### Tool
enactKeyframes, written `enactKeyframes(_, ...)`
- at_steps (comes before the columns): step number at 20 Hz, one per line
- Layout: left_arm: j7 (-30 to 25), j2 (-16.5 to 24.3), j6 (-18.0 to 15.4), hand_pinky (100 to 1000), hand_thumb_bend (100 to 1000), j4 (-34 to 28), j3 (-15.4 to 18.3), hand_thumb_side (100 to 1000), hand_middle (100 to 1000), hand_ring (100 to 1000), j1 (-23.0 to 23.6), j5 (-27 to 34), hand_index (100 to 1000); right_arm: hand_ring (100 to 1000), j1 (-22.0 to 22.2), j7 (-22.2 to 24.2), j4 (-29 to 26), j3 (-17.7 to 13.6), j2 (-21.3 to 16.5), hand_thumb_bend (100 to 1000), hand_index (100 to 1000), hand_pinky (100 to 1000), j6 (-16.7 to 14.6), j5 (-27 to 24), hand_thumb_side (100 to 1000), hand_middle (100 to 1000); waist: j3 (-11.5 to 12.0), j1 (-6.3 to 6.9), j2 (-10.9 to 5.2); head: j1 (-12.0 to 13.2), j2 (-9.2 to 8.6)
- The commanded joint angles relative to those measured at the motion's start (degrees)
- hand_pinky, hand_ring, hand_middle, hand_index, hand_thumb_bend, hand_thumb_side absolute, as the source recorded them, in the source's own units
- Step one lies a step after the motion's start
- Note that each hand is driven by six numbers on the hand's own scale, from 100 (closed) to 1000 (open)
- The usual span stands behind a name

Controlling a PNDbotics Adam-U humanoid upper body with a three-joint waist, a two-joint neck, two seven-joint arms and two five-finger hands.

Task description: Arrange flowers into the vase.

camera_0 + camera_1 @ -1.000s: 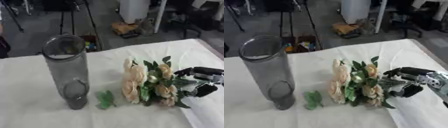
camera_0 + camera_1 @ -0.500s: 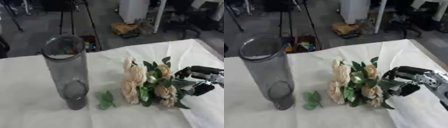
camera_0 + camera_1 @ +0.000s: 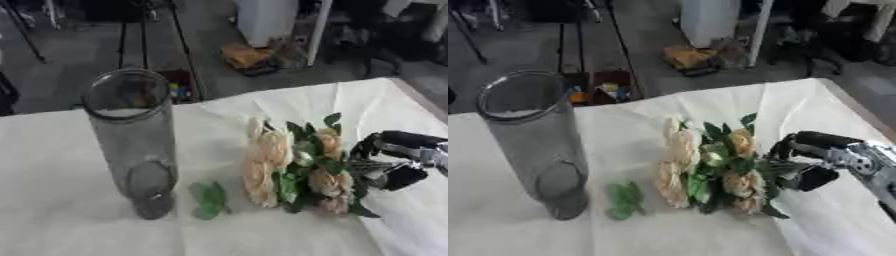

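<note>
A tall clear glass vase (image 3: 133, 141) stands upright on the white tablecloth at the left, with nothing in it. A bunch of cream and peach flowers (image 3: 294, 168) with green leaves lies on the cloth right of centre, blooms pointing towards the vase. My right hand (image 3: 822, 156) comes in from the right edge, its fingers and thumb curled round the bunch's stems. A loose green leaf sprig (image 3: 208, 199) lies between the vase and the bunch. My left hand does not show in either view.
The white cloth (image 3: 61, 225) covers the table; its far edge runs just behind the vase and flowers. Beyond it on the floor are a tripod, a box (image 3: 248, 56) and chair legs.
The bunch and the right hand have barely shifted; the hand has been closing round the stems. The vase has not moved.
</note>
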Motion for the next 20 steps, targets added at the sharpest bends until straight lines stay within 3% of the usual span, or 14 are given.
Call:
enactKeyframes(1,-0.12,0.16,0.08,707,100,-0.7,-0.05,1000,866,796,-0.63,0.05,925,617,0.04,0.29,0.33,0.4,-0.68,399,725,713,-0.05,0.19,327,523,0.03,-0.26,-0.81,-0.25,-0.97)
enactKeyframes(5,-0.15,0.15,0.09,707,100,-0.7,-0.05,1000,866,796,-0.63,0.06,925,617,0.05,0.31,0.36,0.4,-0.67,399,725,713,-0.05,0.18,327,523,0.04,-0.26,-0.8,-0.25,-0.98)
enactKeyframes(6,-0.16,0.15,0.1,707,100,-0.7,-0.06,1000,867,797,-0.66,0.06,926,490,-0.03,0.16,0.37,0.35,-0.57,369,598,624,0.0,0.13,305,442,0.15,-0.29,-0.75,-0.29,-1.03)
enactKeyframes(15,-0.38,0.12,0.15,707,100,-0.7,-0.08,1000,866,796,-0.94,0.18,926,407,-0.37,-1.95,1.27,0.91,0.33,337,511,523,0.8,0.07,300,349,0.85,-0.5,-0.49,-0.48,-1.38)
enactKeyframes(20,-0.46,0.11,0.18,707,100,-0.7,-0.1,1000,867,792,-0.99,0.16,927,319,-0.57,-2.76,1.74,0.87,0.75,263,432,451,1.19,-0.45,329,266,0.87,-0.56,-0.31,-0.53,-1.4)
